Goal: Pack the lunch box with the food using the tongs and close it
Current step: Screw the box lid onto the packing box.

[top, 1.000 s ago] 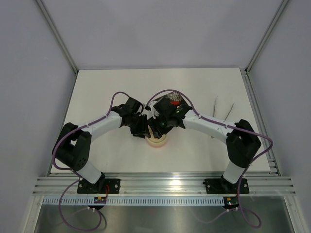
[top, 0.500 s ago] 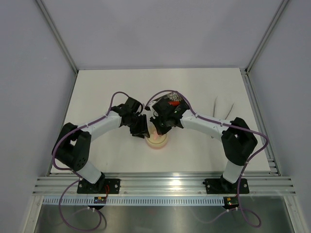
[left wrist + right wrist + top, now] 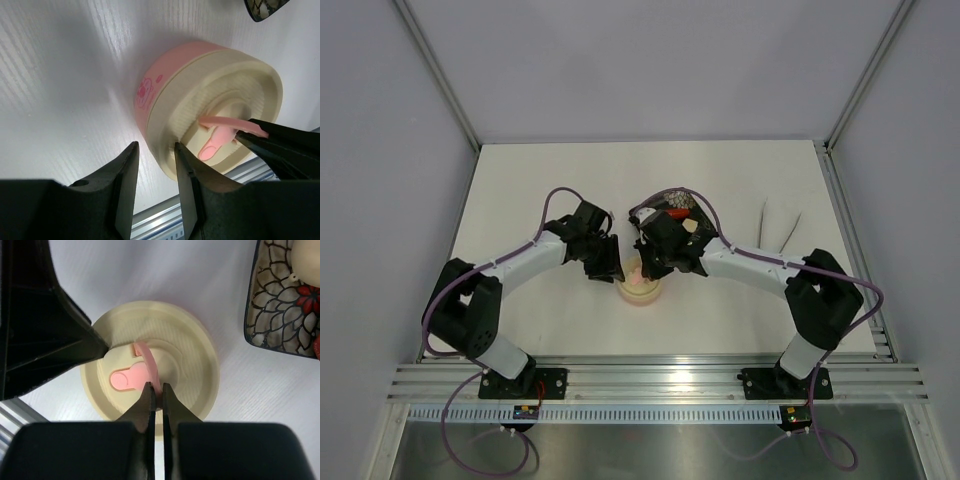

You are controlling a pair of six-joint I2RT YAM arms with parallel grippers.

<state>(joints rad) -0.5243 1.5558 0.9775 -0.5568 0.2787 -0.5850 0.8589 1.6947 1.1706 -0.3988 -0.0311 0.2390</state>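
The lunch box point(image 3: 165, 107) is a round cream tub with a pink band, and its lid point(image 3: 175, 340) sits on top. From the lid's middle a thin pink handle point(image 3: 147, 360) stands up, and my right gripper point(image 3: 156, 386) is shut on it. My left gripper point(image 3: 155, 145) straddles the box's near edge, one finger on the lid and the other outside the wall. In the top view both grippers meet over the box point(image 3: 641, 288). Food pieces, a red one point(image 3: 307, 297) and a pale ball point(image 3: 306, 255), lie in the black tray point(image 3: 270, 315). The silvery tongs point(image 3: 780, 225) lie to the right.
The black patterned tray point(image 3: 680, 212) stands just behind the right wrist. An aluminium rail point(image 3: 650, 375) runs along the near table edge. Grey walls enclose the white table point(image 3: 540, 180) on three sides.
My right gripper has closed on the lid's pink handle, and its arm has shifted slightly right over the box. The left gripper has stayed at the box's edge.
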